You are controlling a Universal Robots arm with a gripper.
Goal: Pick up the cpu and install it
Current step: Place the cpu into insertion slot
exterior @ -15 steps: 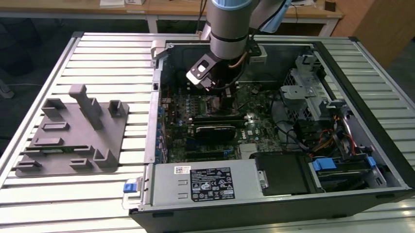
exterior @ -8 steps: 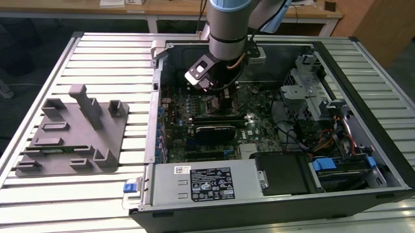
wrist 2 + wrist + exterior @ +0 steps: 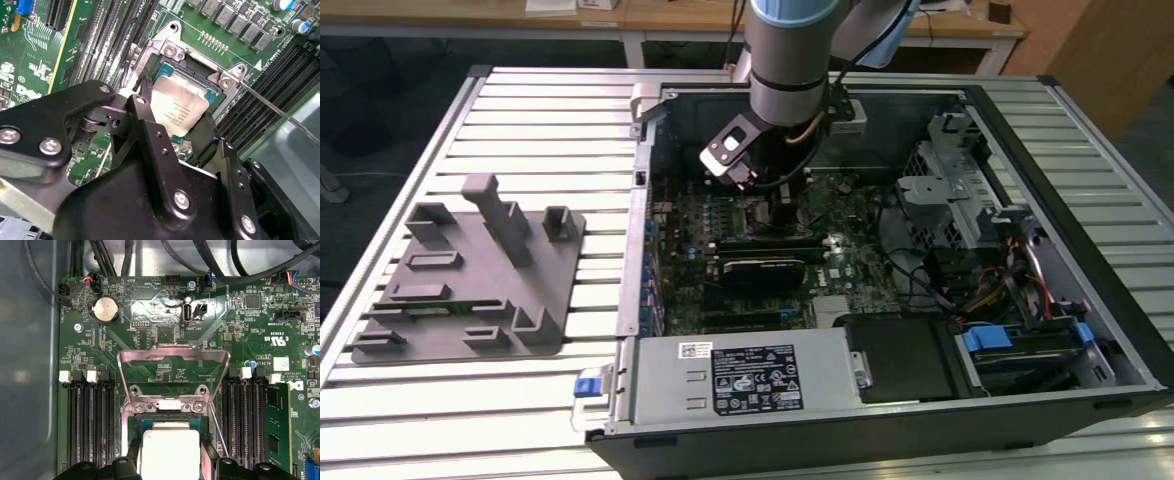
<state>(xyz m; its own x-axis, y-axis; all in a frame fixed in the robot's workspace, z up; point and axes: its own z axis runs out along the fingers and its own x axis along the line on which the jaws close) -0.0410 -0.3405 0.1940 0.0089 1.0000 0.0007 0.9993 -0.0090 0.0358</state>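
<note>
Tool (image 3: 174,116) clamped on cpu (image 3: 181,107) by two edges, cpu at open socket (image 3: 197,67), load plate (image 3: 172,357) tipped up

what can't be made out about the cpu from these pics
- Whether the cpu lies fully seated in the socket: in the second wrist view the gripper covers its near edge.
- Part of the cpu: cut off by the frame edge in the first wrist view.
- The socket in the exterior view: hidden behind the arm.

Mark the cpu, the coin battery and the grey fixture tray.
cpu (image 3: 177,107), second wrist view, on its silvery top plate.
coin battery (image 3: 105,309), first wrist view, middle of its round face.
fixture tray (image 3: 467,285), exterior view, bare flat base.
</note>
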